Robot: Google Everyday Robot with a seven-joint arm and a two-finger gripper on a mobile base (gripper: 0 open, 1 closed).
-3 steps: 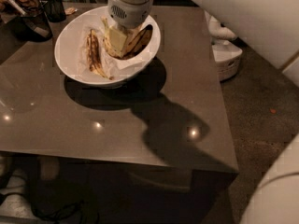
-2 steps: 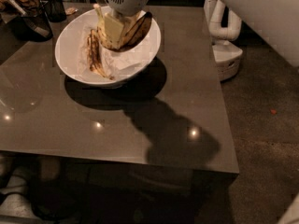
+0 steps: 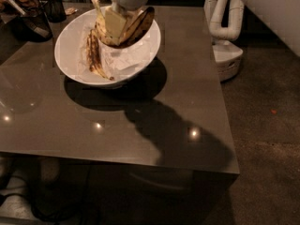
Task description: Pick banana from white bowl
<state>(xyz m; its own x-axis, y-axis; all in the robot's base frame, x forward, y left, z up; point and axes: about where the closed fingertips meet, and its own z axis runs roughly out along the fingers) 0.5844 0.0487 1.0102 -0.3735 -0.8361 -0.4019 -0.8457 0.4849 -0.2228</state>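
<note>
The banana (image 3: 139, 23), a small bunch of two brown-blotched yellow fruits, hangs lifted above the white bowl (image 3: 65, 46) at the table's far left. My gripper (image 3: 116, 28) reaches down from the top edge and is shut on the bunch, with one pale finger showing between the two fruits. The bunch's pale stem points up to the left. Crumpled white paper (image 3: 126, 59) lines the bowl. A single darker, brown-streaked banana (image 3: 93, 55) still lies inside along the bowl's left side.
The bowl stands on a glossy brown table (image 3: 154, 125) whose front edge is near and right edge drops to the floor. A dark cup (image 3: 55, 6) and a black holder (image 3: 35, 25) stand at the far left. A white machine (image 3: 226, 32) sits on the floor at right.
The gripper has risen with the banana bunch in it, lifting the bunch clear of the bowl's paper lining. The single banana stayed in the bowl.
</note>
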